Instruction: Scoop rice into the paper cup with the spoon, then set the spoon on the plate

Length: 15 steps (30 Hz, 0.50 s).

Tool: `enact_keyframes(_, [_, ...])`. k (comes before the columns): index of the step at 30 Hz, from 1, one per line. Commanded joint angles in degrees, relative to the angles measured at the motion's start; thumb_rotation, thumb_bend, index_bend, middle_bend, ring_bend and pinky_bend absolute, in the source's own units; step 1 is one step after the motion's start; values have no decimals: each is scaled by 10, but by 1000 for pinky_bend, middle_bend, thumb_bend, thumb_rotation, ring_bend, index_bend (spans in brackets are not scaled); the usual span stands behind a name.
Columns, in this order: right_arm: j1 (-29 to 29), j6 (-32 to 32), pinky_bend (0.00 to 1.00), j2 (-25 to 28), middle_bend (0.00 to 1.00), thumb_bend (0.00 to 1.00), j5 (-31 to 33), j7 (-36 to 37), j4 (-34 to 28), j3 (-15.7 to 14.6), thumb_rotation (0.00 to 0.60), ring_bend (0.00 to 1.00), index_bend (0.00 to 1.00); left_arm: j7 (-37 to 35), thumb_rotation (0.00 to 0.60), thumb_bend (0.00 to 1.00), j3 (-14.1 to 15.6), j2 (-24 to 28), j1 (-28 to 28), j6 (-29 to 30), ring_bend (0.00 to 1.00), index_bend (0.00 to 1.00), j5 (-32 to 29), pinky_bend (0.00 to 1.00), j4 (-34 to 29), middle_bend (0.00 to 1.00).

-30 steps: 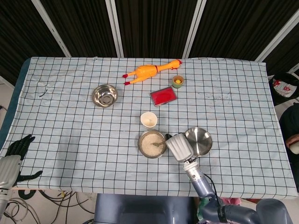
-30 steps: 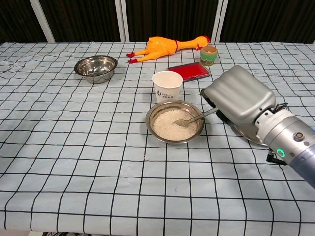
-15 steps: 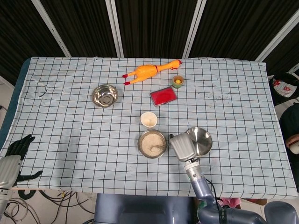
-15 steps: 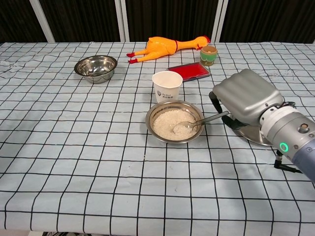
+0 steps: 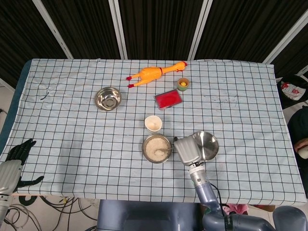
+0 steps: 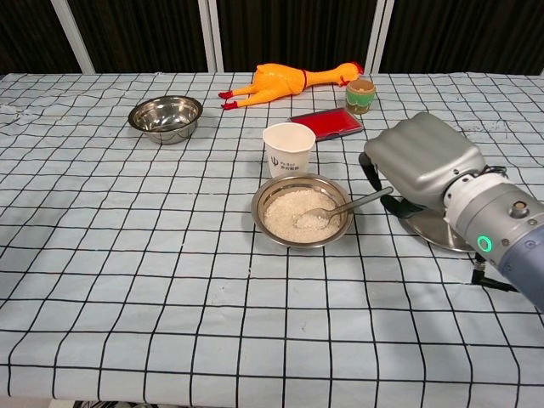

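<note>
A steel bowl of white rice (image 6: 299, 211) (image 5: 156, 148) sits near the table's middle front. The white paper cup (image 6: 288, 149) (image 5: 153, 123) stands upright just behind it. A metal spoon (image 6: 343, 206) lies with its head in the rice, handle running right into my right hand (image 6: 422, 161) (image 5: 187, 150), which holds the handle end. The shiny steel plate (image 5: 208, 145) (image 6: 435, 230) lies right of the bowl, partly hidden under that hand. My left hand (image 5: 19, 154) hovers at the table's front left corner, dark fingers spread, holding nothing.
At the back lie a yellow rubber chicken (image 6: 285, 82), a red flat box (image 6: 327, 122) and a small green-and-tan cup (image 6: 360, 95). An empty steel bowl (image 6: 166, 117) stands at the back left. A checked cloth covers the table.
My right hand stayed almost in place over the plate, still holding the spoon handle. The spoon head stays in the rice. The left hand has not moved.
</note>
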Motion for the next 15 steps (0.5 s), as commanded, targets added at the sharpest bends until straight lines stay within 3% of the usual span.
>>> enact_keyframes(1, [3, 5, 1000, -4, 1000, 488, 26, -17, -20, 11, 600, 1000, 655, 0, 600, 10, 0, 0, 0, 0, 0, 0, 0, 0, 0, 0])
enact_keyframes(15, [11, 34, 1000, -10, 1000, 492, 111, -43, -74, 37, 600, 1000, 657, 0, 600, 10, 0, 1, -1, -2, 0, 0, -2, 0, -2, 0])
